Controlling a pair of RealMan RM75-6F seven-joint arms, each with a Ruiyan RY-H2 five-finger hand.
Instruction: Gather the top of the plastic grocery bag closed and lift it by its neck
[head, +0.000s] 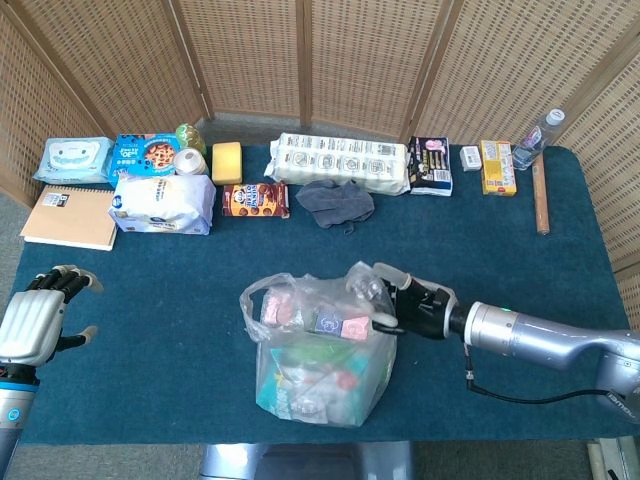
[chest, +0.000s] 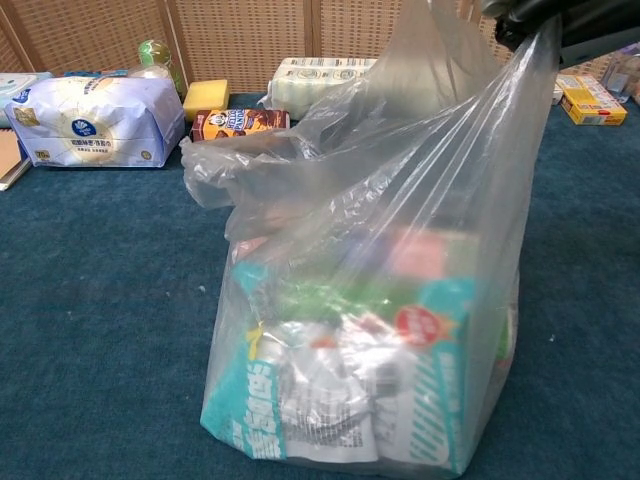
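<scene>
Bag (head: 320, 355) and right hand (head: 412, 308) are in contact: the hand grips the film at the bag's right top edge, pulling that side up taut, as the stretched creases in the chest view show. From that hand, the rest of the bag mouth lies to its left, where the opposite rim (chest: 215, 165) sags loose and ungathered. The bag stands upright on the blue cloth table (head: 150, 300), its long axis vertical, near the front edge. The left hand (head: 35, 320) hangs well apart at the far left, fingers spread and holding nothing, so the right hand is by far the nearer. Judging by this, the neck is only half gathered; the slack left rim needs bringing across to the grip.

The bag is thin, clear, crinkled plastic, soft and likely slippery. Inside show boxy packets, one teal-and-white with a red round mark (chest: 420, 325).
</scene>
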